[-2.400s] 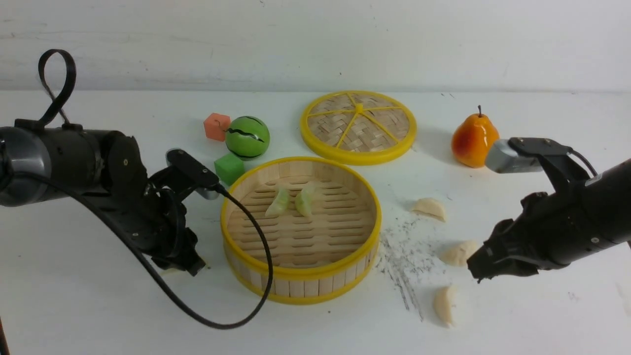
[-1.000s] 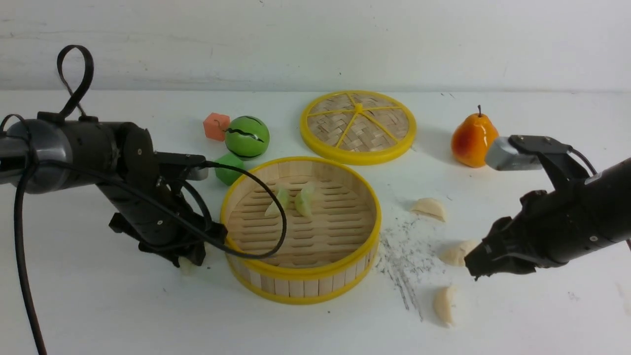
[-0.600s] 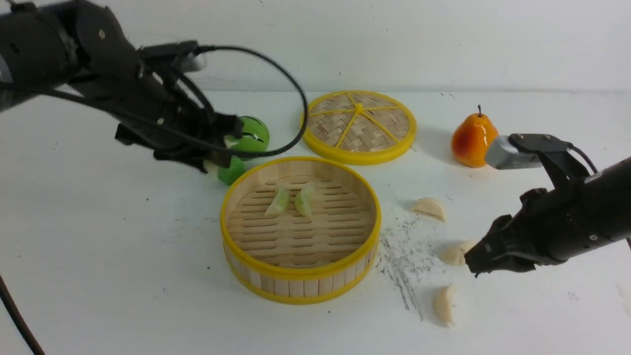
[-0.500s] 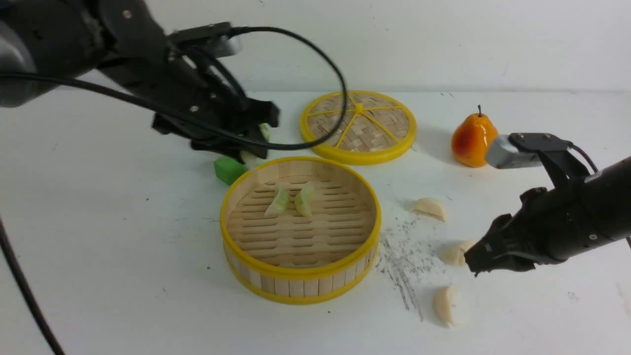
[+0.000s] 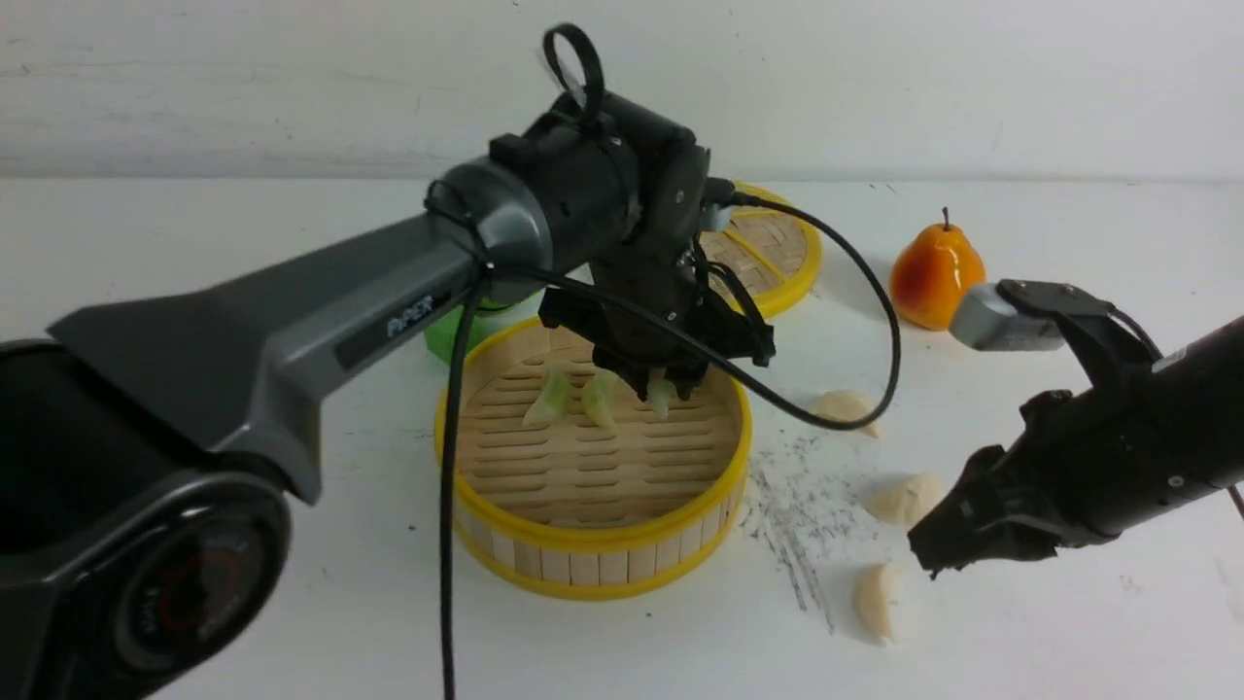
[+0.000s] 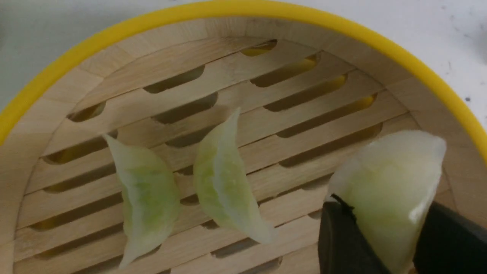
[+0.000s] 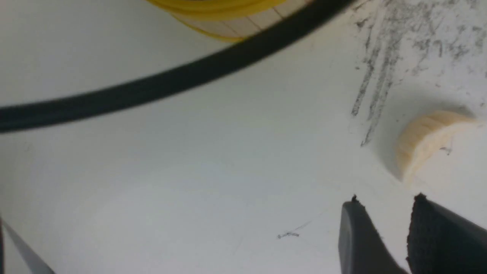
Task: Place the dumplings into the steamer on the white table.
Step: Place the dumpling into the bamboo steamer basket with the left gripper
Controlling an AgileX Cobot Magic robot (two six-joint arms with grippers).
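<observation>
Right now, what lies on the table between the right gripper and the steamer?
In the front view, dark grey scratch marks on the white table lie there; two cream dumplings flank the stretch near the right gripper.

The near half of the steamer (image 5: 593, 569) is bare (lots of room). Two green dumplings (image 5: 552, 399) lie at its far side, and a black cable (image 5: 446, 583) hangs by its left rim.

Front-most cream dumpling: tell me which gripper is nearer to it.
Right. The right gripper is close beside the cream dumpling, on its right; the left gripper is away over the steamer, holding a green dumpling.
</observation>
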